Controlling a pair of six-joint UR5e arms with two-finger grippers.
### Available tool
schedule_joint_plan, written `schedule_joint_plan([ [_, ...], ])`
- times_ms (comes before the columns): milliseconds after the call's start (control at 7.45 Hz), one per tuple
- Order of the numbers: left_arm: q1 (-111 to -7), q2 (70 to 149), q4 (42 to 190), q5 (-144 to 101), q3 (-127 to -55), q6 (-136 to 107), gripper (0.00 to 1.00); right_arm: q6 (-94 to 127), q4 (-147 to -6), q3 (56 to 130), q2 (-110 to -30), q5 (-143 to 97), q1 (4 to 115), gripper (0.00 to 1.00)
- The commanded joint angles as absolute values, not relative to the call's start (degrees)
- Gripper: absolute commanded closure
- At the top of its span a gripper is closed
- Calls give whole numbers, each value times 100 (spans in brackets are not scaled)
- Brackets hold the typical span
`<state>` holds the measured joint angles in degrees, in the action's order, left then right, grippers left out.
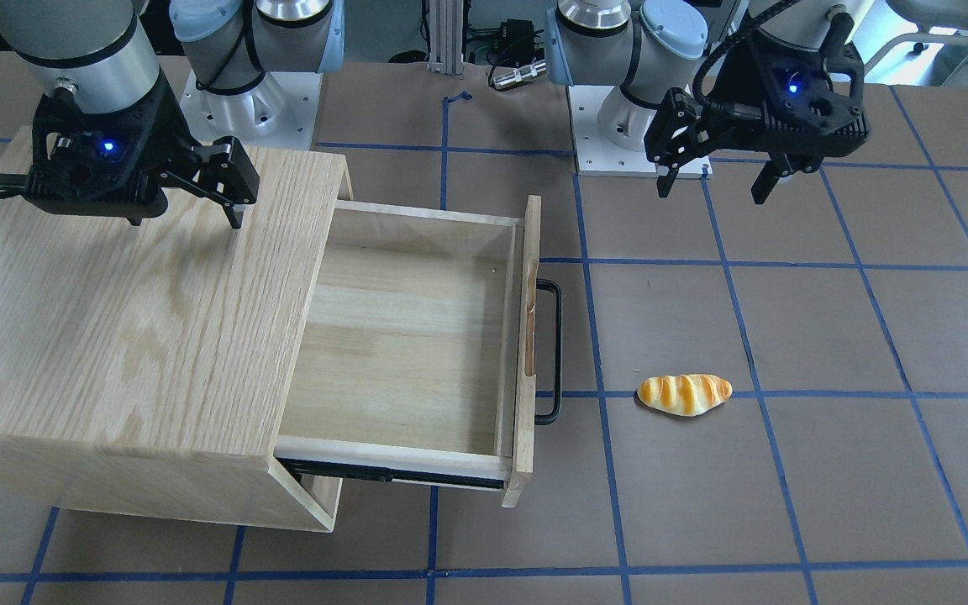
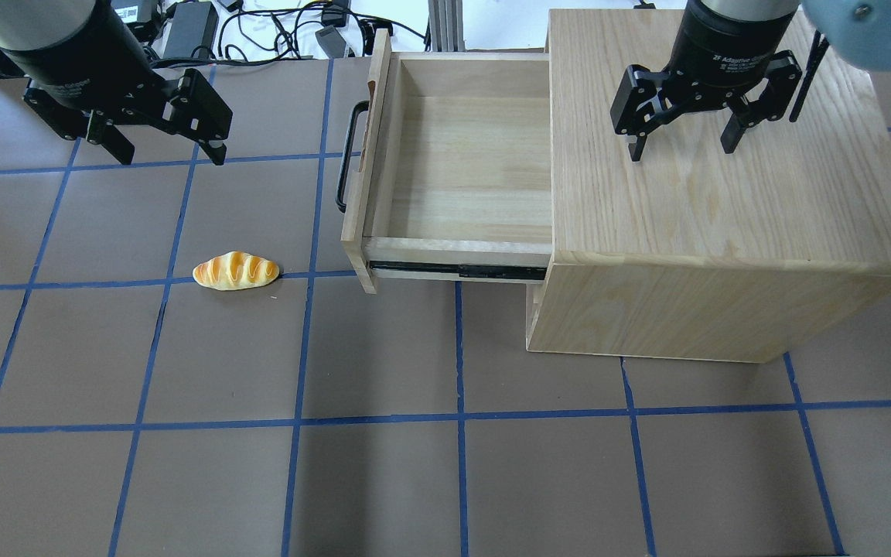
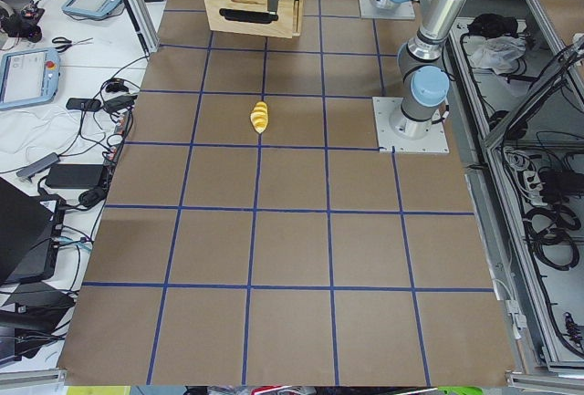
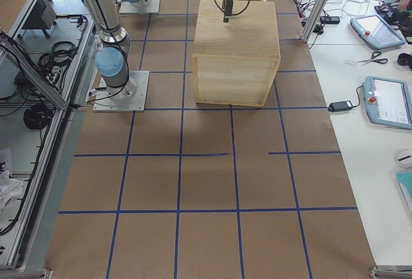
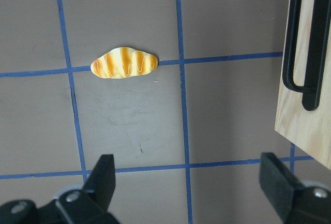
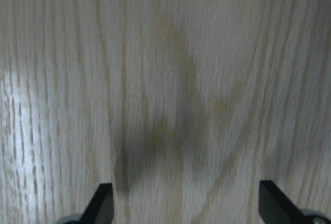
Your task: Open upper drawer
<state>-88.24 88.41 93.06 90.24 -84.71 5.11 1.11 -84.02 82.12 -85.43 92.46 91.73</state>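
The upper drawer (image 1: pixel 400 336) stands pulled far out of the oak cabinet (image 1: pixel 114 319); its pale-wood box (image 2: pixel 469 162) is empty. Its black bar handle (image 1: pixel 553 353) sits on the front panel and also shows in the overhead view (image 2: pixel 345 158) and at the right edge of the left wrist view (image 5: pixel 300 43). My left gripper (image 2: pixel 171 158) is open and empty above the table, apart from the handle, as the front view (image 1: pixel 712 189) also shows. My right gripper (image 2: pixel 681 151) is open and empty just above the cabinet top (image 6: pixel 186 79).
A striped orange bread roll (image 2: pixel 235 271) lies on the brown mat left of the drawer front, also in the left wrist view (image 5: pixel 124 62). Blue tape lines grid the mat. Both robot bases stand at the mat's robot-side edge (image 1: pixel 249 109).
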Motion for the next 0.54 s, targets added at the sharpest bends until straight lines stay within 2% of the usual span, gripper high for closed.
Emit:
schedule_joint_plan([
  [0,-8824,8763,9299,9035,-8490,536,0,114,-8402,8209,-8543,9246,9176,0],
  [402,-8815,8684,9290,9070,-8649,624,0,114,-8402,8218,-8543,9246,9176,0],
])
